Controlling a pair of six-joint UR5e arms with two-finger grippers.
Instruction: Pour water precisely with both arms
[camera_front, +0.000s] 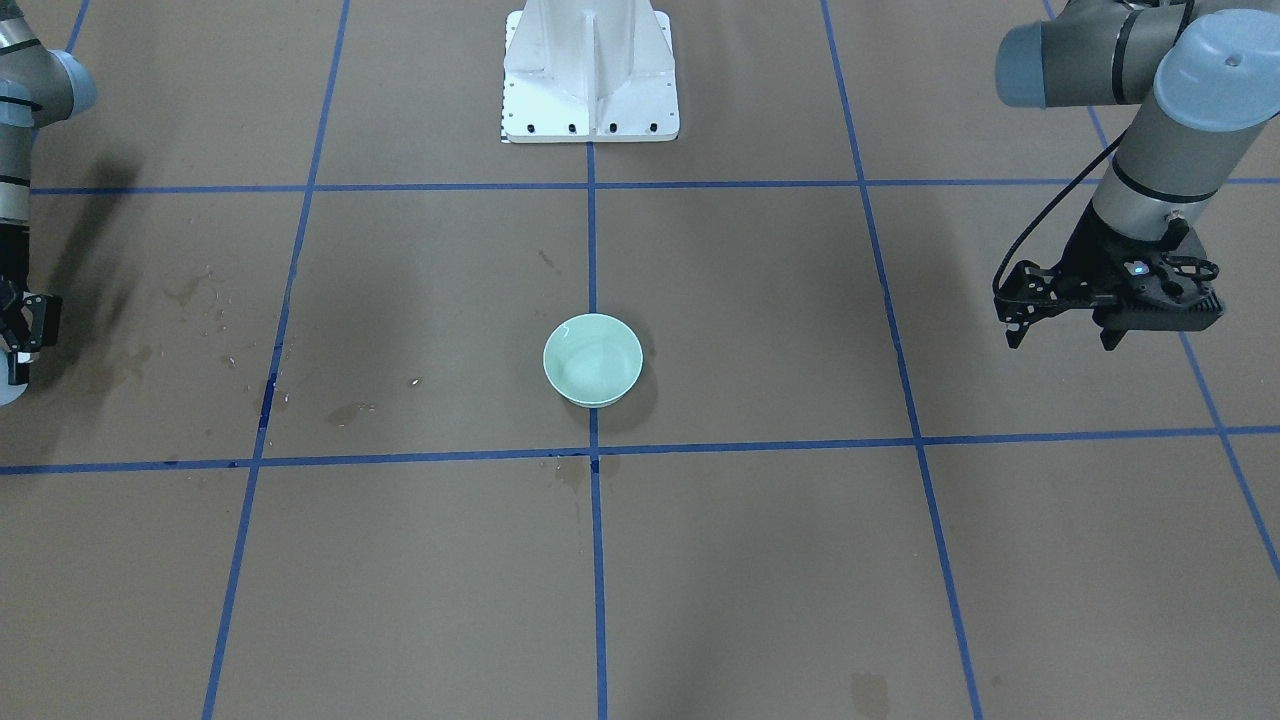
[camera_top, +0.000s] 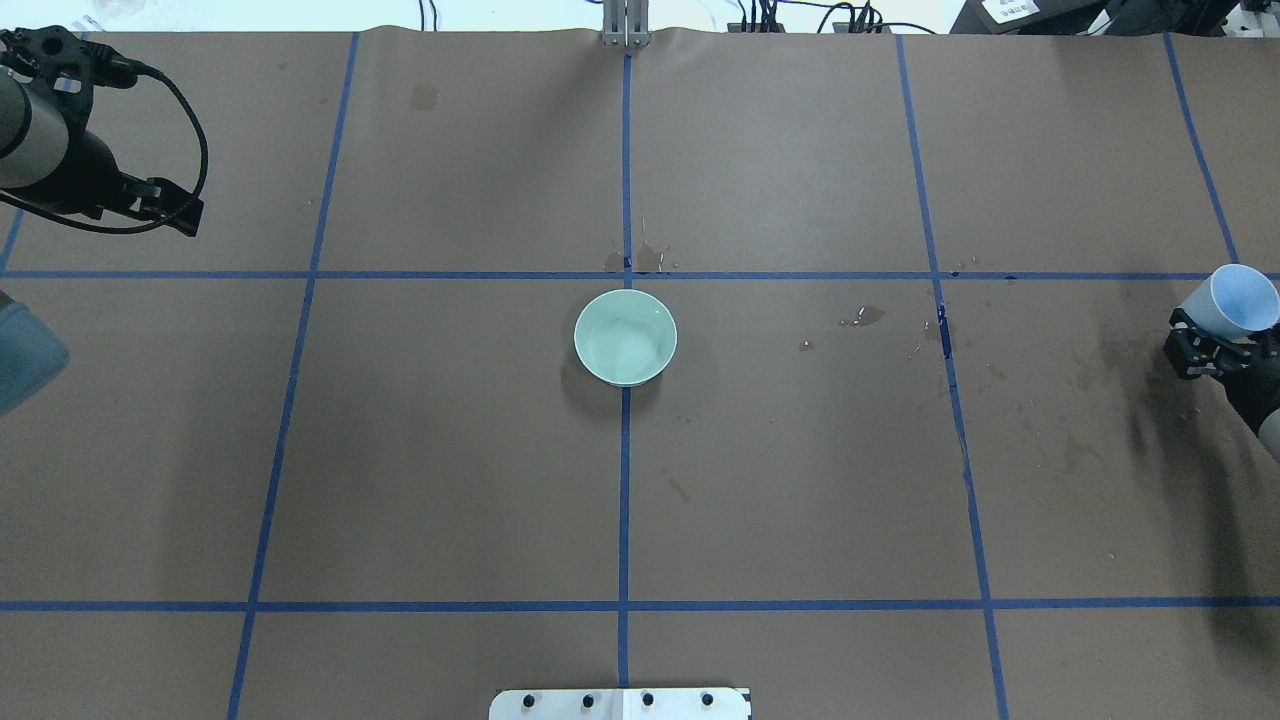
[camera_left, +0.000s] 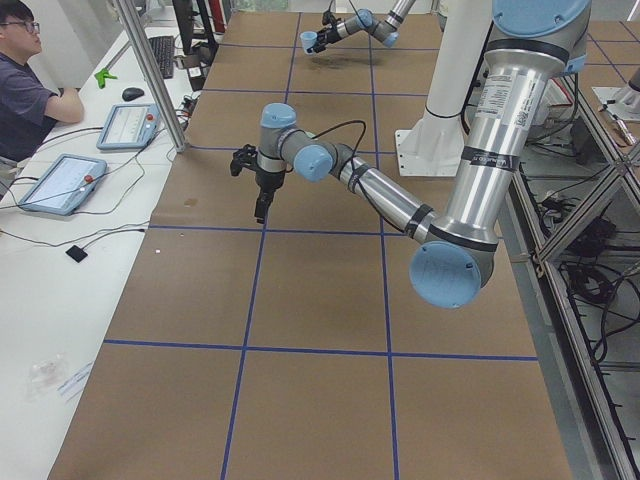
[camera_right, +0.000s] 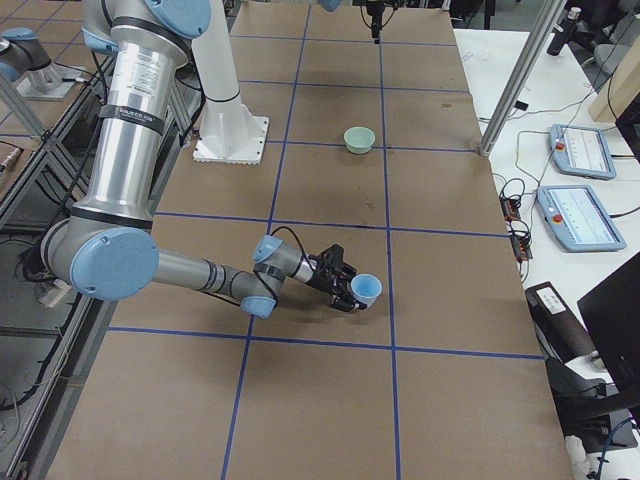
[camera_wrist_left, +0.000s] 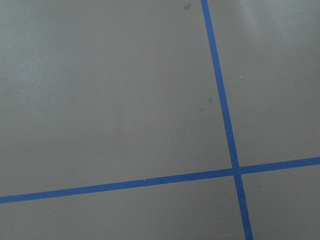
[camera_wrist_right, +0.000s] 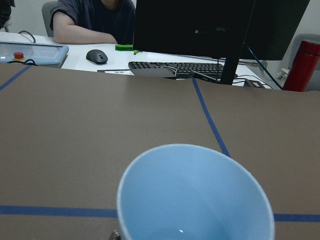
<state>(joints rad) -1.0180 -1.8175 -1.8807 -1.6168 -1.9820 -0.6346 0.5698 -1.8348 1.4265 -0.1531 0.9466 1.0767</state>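
Water can't be made out for sure inside the blue cup (camera_wrist_right: 195, 195), which is gripped, tilted, by the right fingers (camera_top: 1188, 350) at the counter's (camera_top: 450, 450) right edge. Nothing's held by the left fingers (camera_front: 1012, 328), far left; they're open. The pour into the green bowl (camera_top: 625, 337) looks already over. Loads of bare counter is left between them.

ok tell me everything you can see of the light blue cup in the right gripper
The light blue cup is a plain, matte, tapered cone with a thin round rim and a paler blue inside. The right gripper is shut on its lower body. It holds the cup tilted, mouth angled up and outward, above the brown paper table cover near the robot's right edge, far from the mint green bowl. Nothing else touches it. What it holds cannot be told.
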